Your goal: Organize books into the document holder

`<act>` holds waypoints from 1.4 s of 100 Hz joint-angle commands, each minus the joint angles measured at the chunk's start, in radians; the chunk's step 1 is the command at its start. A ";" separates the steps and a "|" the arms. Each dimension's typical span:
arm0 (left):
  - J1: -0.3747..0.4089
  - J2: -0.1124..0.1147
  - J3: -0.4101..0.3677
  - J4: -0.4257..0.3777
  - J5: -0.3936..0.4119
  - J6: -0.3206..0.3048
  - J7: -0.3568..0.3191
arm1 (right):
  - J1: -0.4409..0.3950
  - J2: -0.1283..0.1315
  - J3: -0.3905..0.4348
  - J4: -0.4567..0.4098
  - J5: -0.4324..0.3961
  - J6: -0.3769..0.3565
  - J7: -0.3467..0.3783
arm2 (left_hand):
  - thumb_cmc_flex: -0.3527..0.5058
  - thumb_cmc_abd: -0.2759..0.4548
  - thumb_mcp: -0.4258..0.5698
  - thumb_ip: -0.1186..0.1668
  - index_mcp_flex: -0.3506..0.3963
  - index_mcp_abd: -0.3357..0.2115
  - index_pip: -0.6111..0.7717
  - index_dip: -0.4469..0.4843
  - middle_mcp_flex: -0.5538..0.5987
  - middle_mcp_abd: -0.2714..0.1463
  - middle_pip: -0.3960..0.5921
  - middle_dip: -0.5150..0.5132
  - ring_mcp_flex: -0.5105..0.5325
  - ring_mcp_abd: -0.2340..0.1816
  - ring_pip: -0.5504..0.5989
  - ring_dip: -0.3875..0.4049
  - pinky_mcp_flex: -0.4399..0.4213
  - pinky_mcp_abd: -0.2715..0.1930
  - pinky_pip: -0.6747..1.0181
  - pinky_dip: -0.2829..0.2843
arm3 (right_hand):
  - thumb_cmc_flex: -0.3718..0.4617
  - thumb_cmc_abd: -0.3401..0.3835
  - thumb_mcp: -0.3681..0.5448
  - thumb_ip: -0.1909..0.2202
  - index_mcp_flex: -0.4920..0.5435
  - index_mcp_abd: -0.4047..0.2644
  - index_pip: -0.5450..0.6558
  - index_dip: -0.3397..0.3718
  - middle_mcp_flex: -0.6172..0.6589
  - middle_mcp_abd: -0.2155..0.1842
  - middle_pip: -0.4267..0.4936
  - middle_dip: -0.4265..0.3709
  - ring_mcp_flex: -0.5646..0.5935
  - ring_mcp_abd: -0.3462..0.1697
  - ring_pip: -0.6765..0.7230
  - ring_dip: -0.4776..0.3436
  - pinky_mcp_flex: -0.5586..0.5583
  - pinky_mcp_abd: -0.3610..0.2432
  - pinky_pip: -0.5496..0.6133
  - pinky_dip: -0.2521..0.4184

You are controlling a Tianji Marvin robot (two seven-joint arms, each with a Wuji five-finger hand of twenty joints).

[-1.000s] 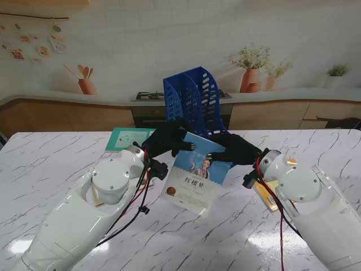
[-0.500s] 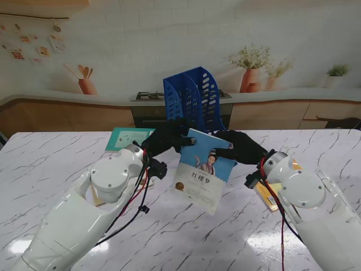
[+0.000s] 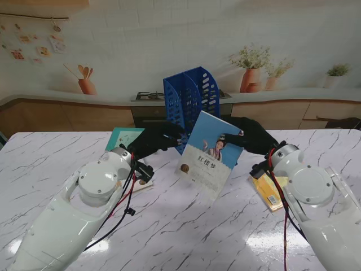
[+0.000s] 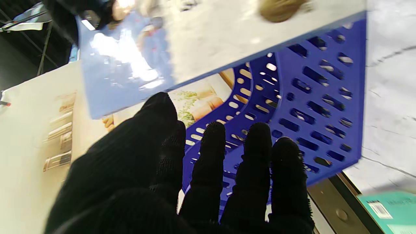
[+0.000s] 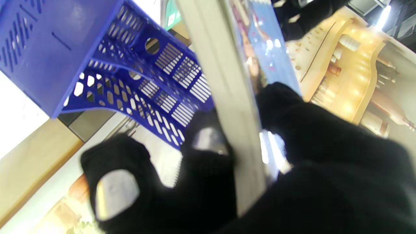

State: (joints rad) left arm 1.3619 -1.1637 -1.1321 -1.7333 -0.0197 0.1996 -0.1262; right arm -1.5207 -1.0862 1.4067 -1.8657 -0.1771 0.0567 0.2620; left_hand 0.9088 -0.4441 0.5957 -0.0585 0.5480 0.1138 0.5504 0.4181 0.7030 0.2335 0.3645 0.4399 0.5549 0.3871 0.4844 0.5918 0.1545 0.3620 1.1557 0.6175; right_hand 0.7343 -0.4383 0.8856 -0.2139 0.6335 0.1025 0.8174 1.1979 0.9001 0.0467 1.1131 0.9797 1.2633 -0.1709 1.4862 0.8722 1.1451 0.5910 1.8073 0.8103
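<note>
On the counter (image 3: 186, 237) near me lie a yellow book (image 3: 267, 191) at the right and a teal book (image 3: 125, 137) at the left. The right hand (image 3: 251, 135) pinches the blue book (image 3: 211, 153), tilted in the air before the holder (image 3: 192, 99). The left hand (image 3: 158, 139) is spread and empty beside it. Held by one edge only, the book may swing, hit a divider and push the light holder away.

Both arms wore glossy white rounded shells with disc-shaped joint caps. The left hand (image 3: 153, 140) and right hand (image 3: 252, 137) were covered in black knit gloves. Red and black cables looped loosely beside each wrist, nearest the gloves.
</note>
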 commanded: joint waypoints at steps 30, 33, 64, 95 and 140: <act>0.089 0.017 -0.036 0.014 0.038 0.003 -0.017 | 0.125 -0.010 0.035 -0.008 -0.079 0.100 -0.027 | -0.008 0.019 -0.015 0.028 0.008 0.018 -0.008 -0.007 -0.037 -0.016 -0.023 -0.023 -0.052 -0.026 -0.061 -0.030 -0.060 -0.010 -0.095 -0.047 | 0.273 0.213 0.147 0.043 0.075 -0.334 0.433 0.120 -0.013 -0.115 0.069 0.030 0.064 -0.142 0.046 0.015 0.039 -0.567 0.133 0.023; 0.095 0.018 -0.040 0.017 0.040 0.002 -0.019 | 0.137 -0.009 0.037 -0.009 -0.084 0.119 -0.021 | -0.010 0.020 -0.017 0.028 0.007 0.020 -0.006 -0.006 -0.037 -0.016 -0.023 -0.024 -0.051 -0.026 -0.063 -0.032 -0.063 -0.011 -0.100 -0.050 | 0.273 0.213 0.146 0.043 0.075 -0.334 0.433 0.120 -0.013 -0.115 0.069 0.031 0.064 -0.141 0.045 0.015 0.038 -0.567 0.132 0.023; 0.137 0.019 -0.065 0.055 0.029 -0.025 -0.021 | 0.217 -0.005 0.042 0.023 -0.147 0.204 -0.006 | -0.009 0.016 -0.014 0.027 0.006 0.014 0.018 0.010 -0.024 -0.026 -0.014 -0.024 -0.045 -0.029 -0.067 -0.037 -0.080 -0.015 -0.120 -0.067 | 0.273 0.212 0.146 0.044 0.080 -0.336 0.433 0.119 -0.010 -0.116 0.067 0.033 0.063 -0.141 0.044 0.016 0.038 -0.562 0.127 0.027; 0.152 0.017 -0.068 0.095 0.001 -0.015 -0.030 | 0.299 -0.004 0.009 0.102 -0.189 0.258 0.002 | 0.001 0.006 -0.014 0.022 0.012 0.013 0.033 0.020 -0.017 -0.025 -0.008 -0.022 -0.044 -0.021 -0.061 -0.032 -0.088 -0.012 -0.117 -0.069 | 0.270 0.218 0.144 0.047 0.081 -0.340 0.431 0.119 -0.004 -0.119 0.064 0.034 0.063 -0.141 0.043 0.016 0.039 -0.562 0.126 0.030; 0.164 0.017 -0.067 0.111 -0.013 0.011 -0.039 | 0.446 -0.032 -0.123 0.294 -0.220 0.264 -0.088 | 0.008 0.009 -0.016 0.018 0.007 0.015 0.037 0.024 -0.016 -0.024 -0.005 -0.021 -0.045 -0.019 -0.058 -0.030 -0.092 -0.011 -0.116 -0.072 | 0.273 0.219 0.138 0.045 0.069 -0.344 0.431 0.119 -0.015 -0.125 0.059 0.039 0.061 -0.142 0.039 0.016 0.037 -0.560 0.120 0.031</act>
State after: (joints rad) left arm 1.5183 -1.1439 -1.2027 -1.6251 -0.0351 0.2129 -0.1548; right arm -1.0884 -1.0951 1.2961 -1.5726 -0.3938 0.3289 0.1883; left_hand 0.9096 -0.4433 0.5956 -0.0580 0.5480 0.1265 0.5768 0.4309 0.6796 0.2331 0.3536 0.4263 0.5285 0.3855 0.4320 0.5631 0.0741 0.3590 1.0656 0.5543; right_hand 0.7343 -0.4312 0.8781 -0.2139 0.6335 0.1028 0.8174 1.1982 0.9001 0.0467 1.1134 0.9917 1.2725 -0.1768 1.4863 0.8728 1.1451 0.5910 1.8073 0.8210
